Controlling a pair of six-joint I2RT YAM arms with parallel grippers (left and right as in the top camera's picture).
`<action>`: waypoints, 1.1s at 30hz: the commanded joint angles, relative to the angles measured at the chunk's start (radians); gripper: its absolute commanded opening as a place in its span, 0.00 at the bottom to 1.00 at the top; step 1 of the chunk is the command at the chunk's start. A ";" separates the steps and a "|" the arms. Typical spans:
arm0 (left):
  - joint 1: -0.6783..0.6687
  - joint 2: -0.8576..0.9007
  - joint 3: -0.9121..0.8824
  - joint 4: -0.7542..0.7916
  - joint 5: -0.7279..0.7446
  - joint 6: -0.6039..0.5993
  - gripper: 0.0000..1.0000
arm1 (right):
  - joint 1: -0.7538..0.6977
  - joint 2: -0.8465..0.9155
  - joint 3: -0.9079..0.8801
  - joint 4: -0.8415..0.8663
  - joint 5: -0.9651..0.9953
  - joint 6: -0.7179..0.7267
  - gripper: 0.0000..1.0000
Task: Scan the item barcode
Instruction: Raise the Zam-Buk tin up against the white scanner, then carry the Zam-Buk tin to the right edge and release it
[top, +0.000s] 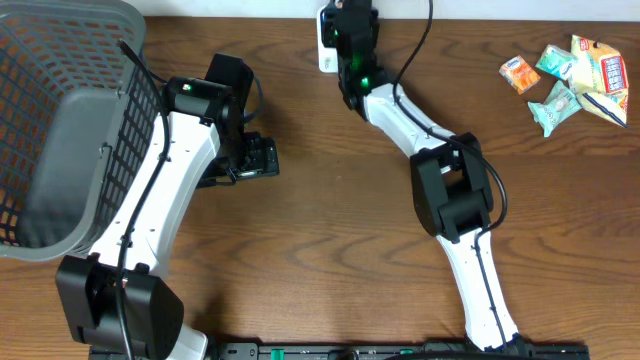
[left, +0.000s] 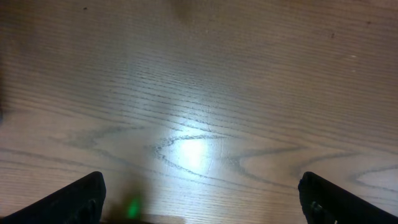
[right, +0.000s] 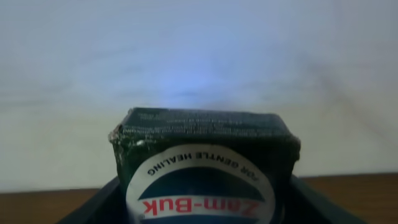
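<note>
Here, the right claw (top: 348, 30) is clamped on a small dark green box (right: 202, 143), holding it up to the white scanner (top: 325, 55) at the far edge of the table (top: 330, 250), so scanning seems under way but unconfirmed, while the left claw (left: 200, 199) hangs wide apart, empty.

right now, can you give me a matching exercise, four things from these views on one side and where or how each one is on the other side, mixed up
Things
1. grey basket
2. snack packets
3. left tool
4. Zam-Buk box

Place or state
a. far right corner of the table
b. in the mouth of the right tool
c. left end of the table
d. open, nothing but bare wood under it

Pairs: 1-c, 2-a, 3-d, 4-b
</note>
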 joint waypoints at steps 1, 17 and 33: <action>0.000 0.004 0.011 -0.006 -0.002 0.006 0.98 | -0.005 -0.026 0.106 -0.105 0.117 0.062 0.61; 0.000 0.004 0.011 -0.006 -0.002 0.006 0.98 | -0.316 -0.209 0.154 -0.743 0.208 0.266 0.65; 0.000 0.004 0.011 -0.006 -0.002 0.006 0.98 | -0.328 -0.062 0.150 -0.750 -0.421 0.166 0.90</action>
